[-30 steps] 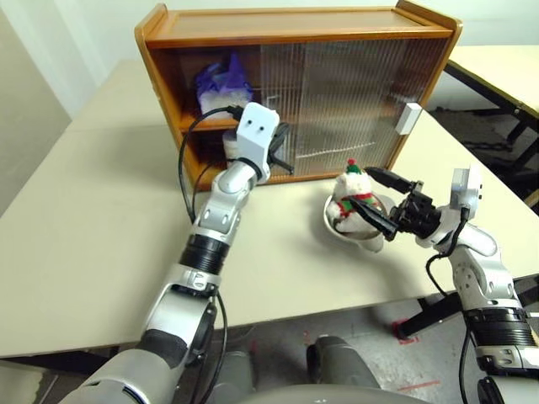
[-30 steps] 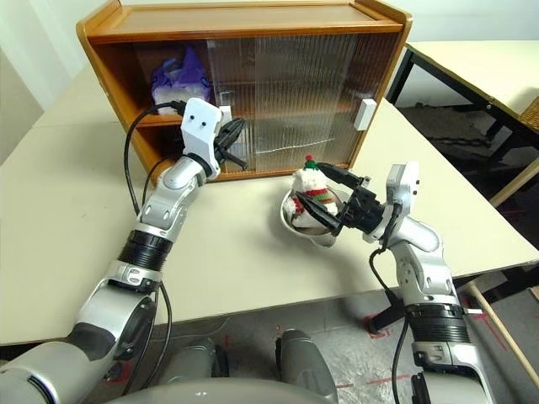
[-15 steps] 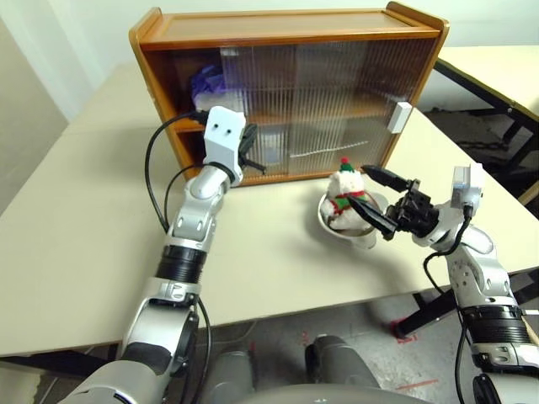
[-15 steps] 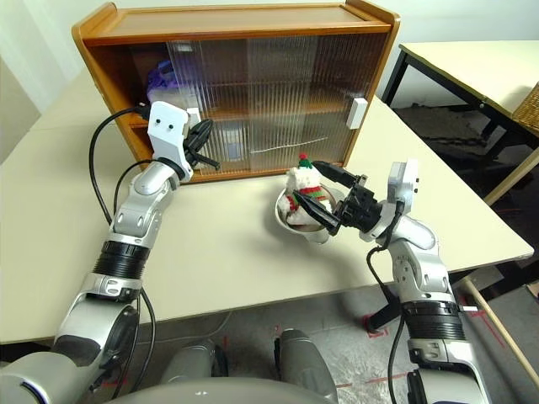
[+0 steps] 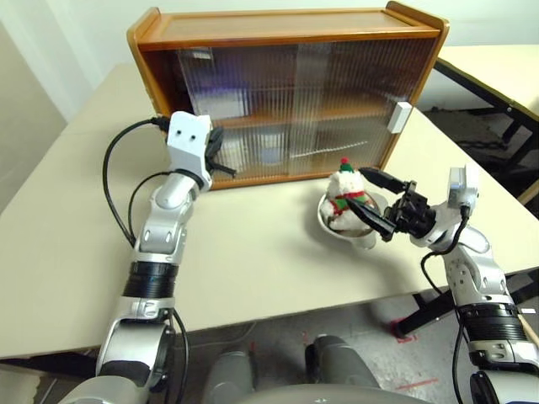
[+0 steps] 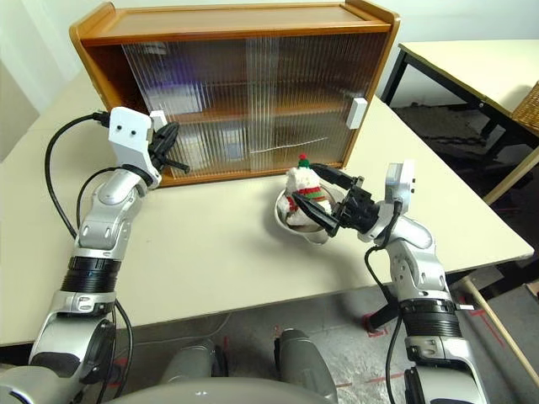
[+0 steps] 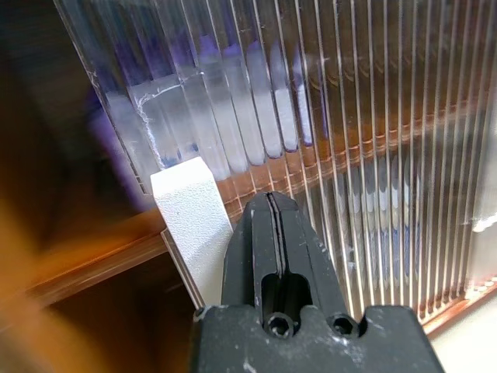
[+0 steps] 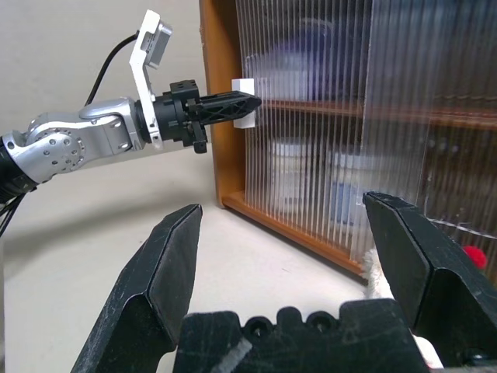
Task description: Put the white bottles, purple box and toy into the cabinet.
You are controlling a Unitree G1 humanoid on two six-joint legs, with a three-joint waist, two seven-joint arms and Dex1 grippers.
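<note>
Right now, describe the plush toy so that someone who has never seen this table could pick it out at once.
Start at the wide orange-brown wooden cabinet with ribbed translucent sliding doors on the beige table. On the table in front of its right half stands a round white bowl. The small white fluffy plush snowman sits in it, alone in wearing a red-and-green scarf and hat.

Cabinet (image 5: 286,25): orange-brown wood, smooth with a satin sheen. Sliding doors (image 5: 337,101): ribbed translucent plastic; handle (image 7: 190,214): matt white, finely grained. Toy (image 5: 347,195): fluffy white plush, knitted-looking red-and-green scarf. Bowl (image 5: 337,231): smooth white. Counter (image 5: 269,252): smooth matt beige. Left hand (image 7: 273,233): matt black plastic, scuffed; right hand (image 8: 299,256) likewise.
</note>
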